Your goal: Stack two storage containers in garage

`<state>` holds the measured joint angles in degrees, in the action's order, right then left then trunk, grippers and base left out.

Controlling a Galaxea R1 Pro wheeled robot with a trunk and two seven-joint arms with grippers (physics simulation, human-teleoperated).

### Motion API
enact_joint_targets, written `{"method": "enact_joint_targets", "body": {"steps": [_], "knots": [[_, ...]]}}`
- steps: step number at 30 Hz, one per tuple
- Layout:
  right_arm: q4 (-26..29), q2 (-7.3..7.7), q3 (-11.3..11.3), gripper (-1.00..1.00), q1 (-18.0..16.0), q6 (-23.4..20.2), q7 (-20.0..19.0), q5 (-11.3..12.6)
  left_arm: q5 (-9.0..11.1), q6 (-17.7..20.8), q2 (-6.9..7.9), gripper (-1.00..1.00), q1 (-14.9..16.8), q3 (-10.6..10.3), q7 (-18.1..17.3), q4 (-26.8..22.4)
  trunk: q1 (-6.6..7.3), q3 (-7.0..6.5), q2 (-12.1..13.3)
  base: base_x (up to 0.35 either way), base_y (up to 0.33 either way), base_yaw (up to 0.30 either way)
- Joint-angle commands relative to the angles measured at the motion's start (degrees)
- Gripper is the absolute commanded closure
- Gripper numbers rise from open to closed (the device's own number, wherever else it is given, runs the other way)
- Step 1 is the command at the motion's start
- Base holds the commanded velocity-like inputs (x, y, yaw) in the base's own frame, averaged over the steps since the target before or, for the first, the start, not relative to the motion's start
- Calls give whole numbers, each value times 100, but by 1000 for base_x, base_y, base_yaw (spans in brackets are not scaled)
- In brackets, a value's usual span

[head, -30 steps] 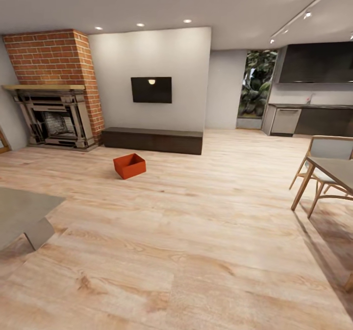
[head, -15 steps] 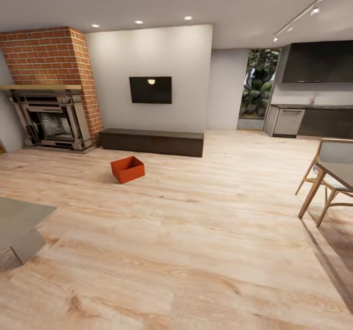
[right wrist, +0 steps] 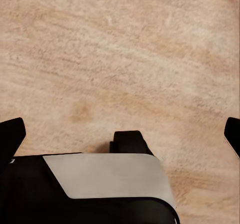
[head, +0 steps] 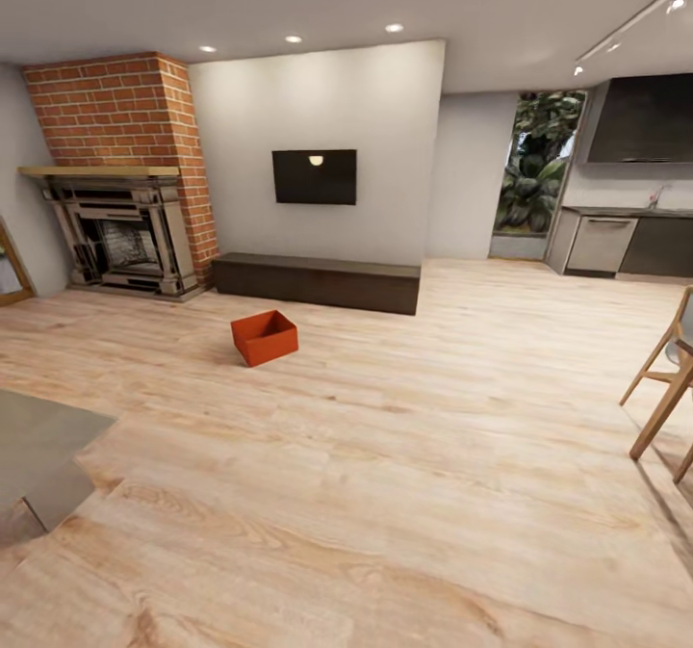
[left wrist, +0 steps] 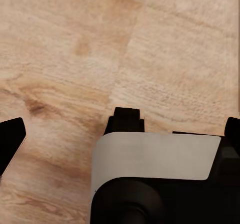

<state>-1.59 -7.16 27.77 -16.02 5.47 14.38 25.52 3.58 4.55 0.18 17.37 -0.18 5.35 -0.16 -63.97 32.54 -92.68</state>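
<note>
The living room is spreading out wide in the head view, its light wood-plank floor (head: 404, 494) running from the near edge to a far white wall carrying a dark screen (head: 314, 176). A red-brick fireplace (head: 120, 181) is standing at the far left, and a long dark low cabinet (head: 318, 282) is lying along the base of that wall.

One storage container (head: 265, 337) is sitting on the planks just in front of the cabinet, far off and to the left of centre. That puts it well apart from both arms, somewhat more toward the left arm's side. It is resting turned at an angle, one corner pointing toward the robot; which side is longer I cannot tell. It is orange-red, lidless, thin-walled and upright.

The left gripper (left wrist: 122, 129) and the right gripper (right wrist: 120, 131) are both hanging over bare planks, fingers spread wide and holding nothing.
</note>
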Motion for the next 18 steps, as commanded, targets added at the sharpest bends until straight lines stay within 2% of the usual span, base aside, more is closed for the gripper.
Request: {"method": "enact_joint_targets", "body": {"steps": [1, 12, 18], "knots": [[-17, -5, 47, -100, -6, 33, 4, 59, 37, 20, 0, -100, 3, -4, 10, -2, -3, 6, -3, 323, 0, 9], [-17, -5, 47, -100, -6, 33, 6, 59, 37, 20, 3, -100, 5, -5, 10, -2, -3, 6, -3, 323, 0, 6], [-17, 0, 45, -100, -6, 41, 4, 58, 37, 20, 2, -100, 4, -3, 10, -2, -3, 6, -3, 323, 0, 197]]}}
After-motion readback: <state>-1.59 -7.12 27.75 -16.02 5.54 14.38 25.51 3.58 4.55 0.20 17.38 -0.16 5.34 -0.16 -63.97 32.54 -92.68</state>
